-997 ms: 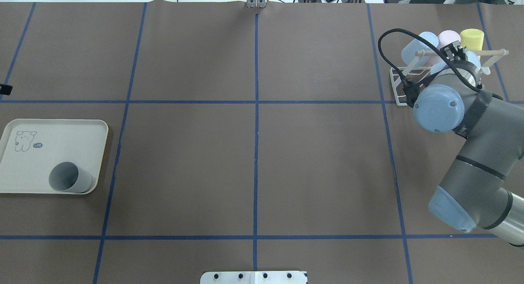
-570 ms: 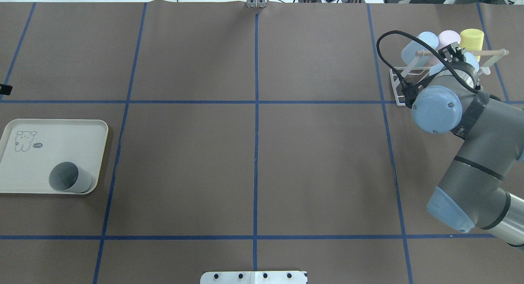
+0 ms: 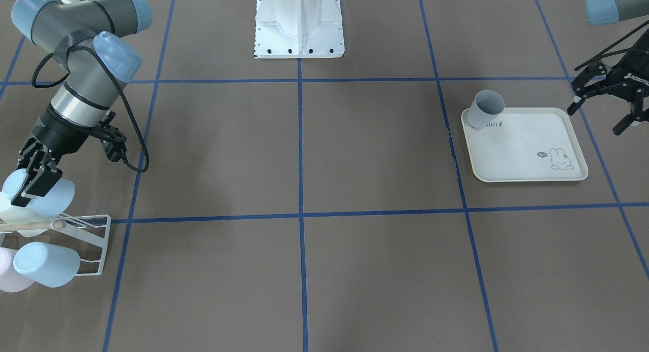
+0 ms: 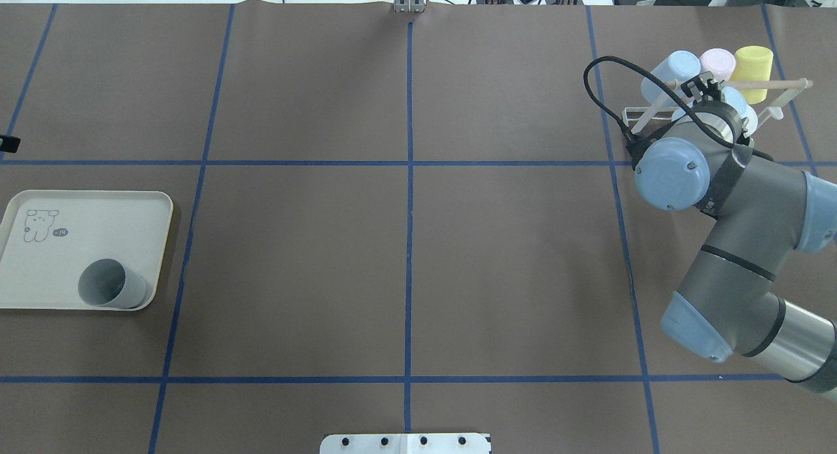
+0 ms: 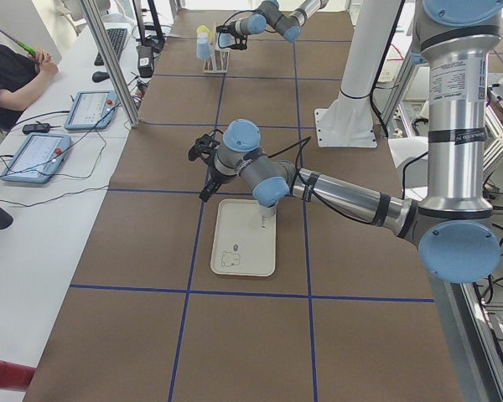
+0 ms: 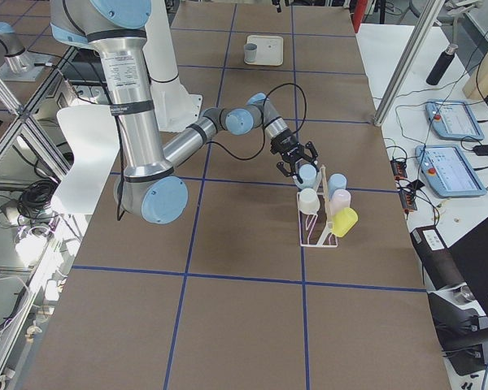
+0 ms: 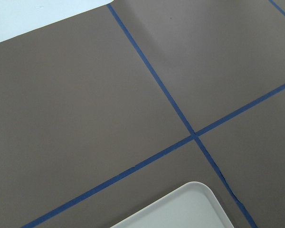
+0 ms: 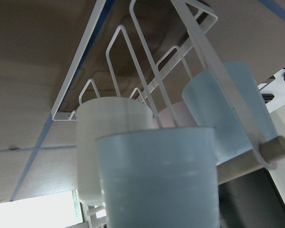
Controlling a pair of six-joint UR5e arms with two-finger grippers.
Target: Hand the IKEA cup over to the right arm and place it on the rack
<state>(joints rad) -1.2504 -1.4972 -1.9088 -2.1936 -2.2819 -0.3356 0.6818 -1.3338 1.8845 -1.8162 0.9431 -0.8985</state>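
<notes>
Shows right gripper (image 3: 29,192) clamped on a light-blue cup (image 3: 58,197) directly over the white wire rack (image 3: 105,243), beside a white cup (image 8: 109,142) hung there. Shows left gripper (image 3: 593,122) spread wide, empty, well apart from the rack — likewise the grey cup (image 3: 481,116).

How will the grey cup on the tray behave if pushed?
The grey cup stands upright, narrower at its base, so a high push probably tips it. It looks thin plastic, likely light. The tray rim beside it may block sliding.
</notes>
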